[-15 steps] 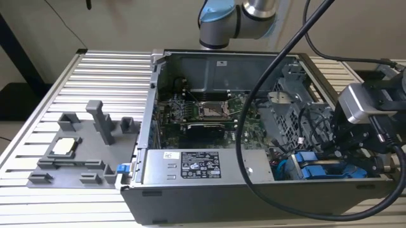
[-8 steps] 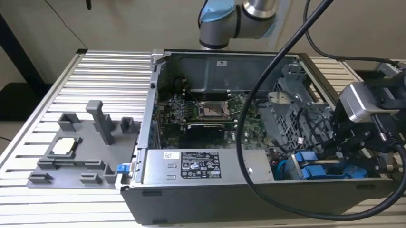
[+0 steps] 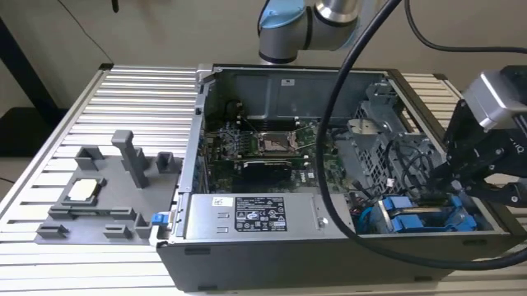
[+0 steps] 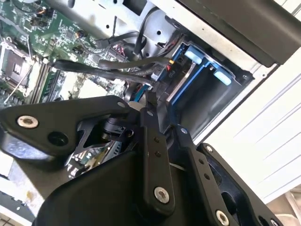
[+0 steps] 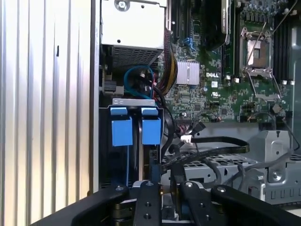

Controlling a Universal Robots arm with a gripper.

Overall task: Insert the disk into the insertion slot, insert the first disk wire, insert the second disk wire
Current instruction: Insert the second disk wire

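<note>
Exterior view first: an open computer case (image 3: 272, 246) lies on a ribbed metal tabletop (image 3: 132, 105), with the grey power-supply box (image 3: 251, 216) along its near wall and the green motherboard (image 3: 272, 145) in the middle. The gripper (image 3: 448, 185) hangs over the case's corner at the exterior view's right, just above the insertion slot (image 3: 424, 219), whose blue plastic trim shows there. A thick black cable (image 3: 346, 154) runs from the arm down across the case. On the tabletop at the exterior view's left sits a grey fixture tray (image 3: 99, 197) with upright posts. In the first wrist view the disk (image 5: 134, 132) sits down in the slot (image 5: 117, 101), its two blue carrier tabs side by side at the bay mouth, close against the case wall. Black wires (image 5: 211, 150) curve past the bay toward the perforated drive cage (image 5: 263, 165). The gripper (image 5: 167, 186) is directly in line with the bay in this view, and its jaws stand close together with something thin and dark between them; whether they are clamped on a wire I cannot tell. In the second wrist view the fingertips (image 4: 151, 101) reach the bundle of dark wires (image 4: 122, 66) just beside the blue carrier frame (image 4: 188, 80).
</note>
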